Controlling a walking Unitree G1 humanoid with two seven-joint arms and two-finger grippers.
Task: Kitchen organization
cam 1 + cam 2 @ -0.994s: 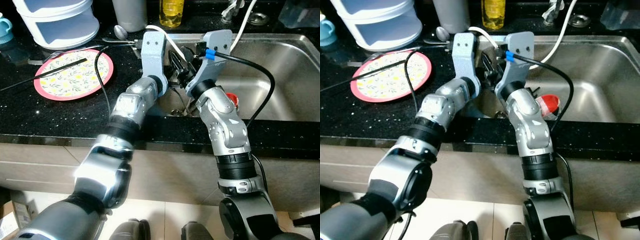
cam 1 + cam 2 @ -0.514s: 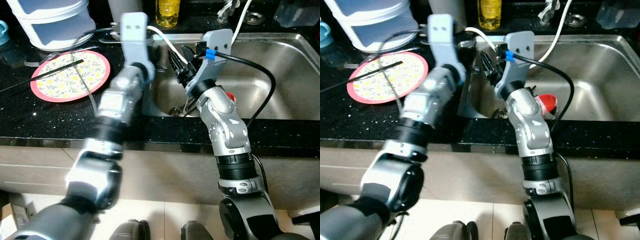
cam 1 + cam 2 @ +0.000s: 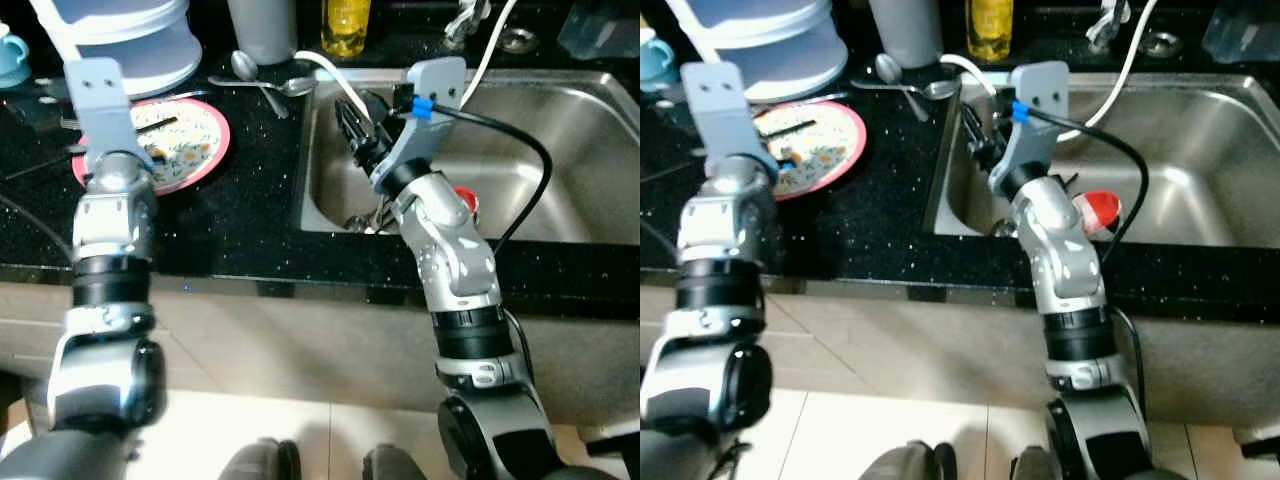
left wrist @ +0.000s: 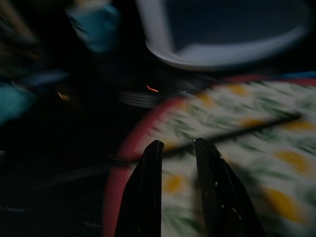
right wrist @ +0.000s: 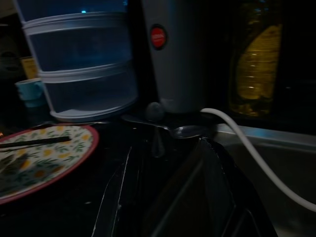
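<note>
While the left arm reaches over the black counter (image 3: 250,215), the left gripper (image 4: 177,148) hangs just above the near left edge of the flowery plate (image 3: 190,145). Its 2 black fingers (image 4: 148,187) are only a little way apart and hold nothing. 1 thin black chopstick (image 4: 237,132) lies across the plate, and it passes right by the fingertips in the blurry left wrist view. I cannot tell if they touch it.

Over on the right, the right gripper (image 3: 352,125) is at the far left corner of the steel sink (image 3: 560,150). Its fingers (image 5: 217,182) are spread apart and hold nothing. 2 spoons (image 3: 262,80) lie on the counter just past that corner, near a grey cup (image 3: 262,25) and a yellow bottle (image 3: 345,22). A white hose (image 3: 320,68) bends over the sink edge beside them.

At the far left stands a white stacked box (image 3: 130,35), with a small blue cup (image 3: 12,48) next to it. Something red (image 3: 463,198) sits low in the sink behind the right arm.
</note>
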